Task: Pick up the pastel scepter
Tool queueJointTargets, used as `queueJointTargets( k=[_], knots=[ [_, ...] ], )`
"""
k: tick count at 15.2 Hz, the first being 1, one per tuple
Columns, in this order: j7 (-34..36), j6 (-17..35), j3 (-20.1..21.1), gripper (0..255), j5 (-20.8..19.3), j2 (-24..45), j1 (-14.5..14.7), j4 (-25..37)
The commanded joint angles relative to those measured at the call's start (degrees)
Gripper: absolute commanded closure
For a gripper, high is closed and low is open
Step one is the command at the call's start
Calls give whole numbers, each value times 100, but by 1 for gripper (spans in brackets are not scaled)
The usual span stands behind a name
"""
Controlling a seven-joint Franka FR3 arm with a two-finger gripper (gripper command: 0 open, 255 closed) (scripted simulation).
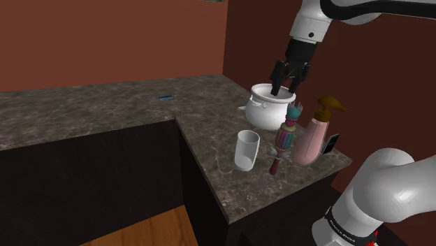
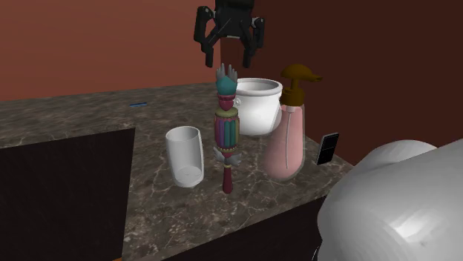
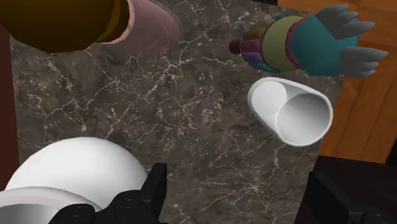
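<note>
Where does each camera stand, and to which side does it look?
Shoulder view: beside the stand, looking down over the counter; the white arm shows, its gripper above the pot.
Second exterior view: low by the arm, facing the scepter, cup and bottle; arm and gripper show.
Wrist view: on the hand, looking down; two open fingers show.
All three share scepter, cup, pot.

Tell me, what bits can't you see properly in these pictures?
- Shoulder view: the small blue thing on the counter is too small to name.
- Second exterior view: the white pot is partly hidden by the scepter and pink pump bottle.
- Wrist view: the bottle's pump is cut off by the edge, and so are the fingers.
</note>
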Motion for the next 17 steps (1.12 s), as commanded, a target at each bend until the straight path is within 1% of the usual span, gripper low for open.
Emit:
queueJointTargets(
  k=[1, 3, 6, 8, 10, 11, 17],
  knots=[
    [0, 0, 0, 0, 0, 0, 0, 0],
    [1363, 144, 689, 0, -119, -714, -395, -539],
    [3395, 68, 1879, 0, -112, -1537, -970, -1013],
    [4742, -139, 2745, 0, -9, -1882, -1365, -1095],
    [6052, -437, 3647, 0, 161, -2077, -1849, -995],
    [6219, -488, 3782, 0, 200, -2106, -1943, -967],
    [6328, -162, 3978, 0, 395, -2227, -1828, -1433]
  ],
)
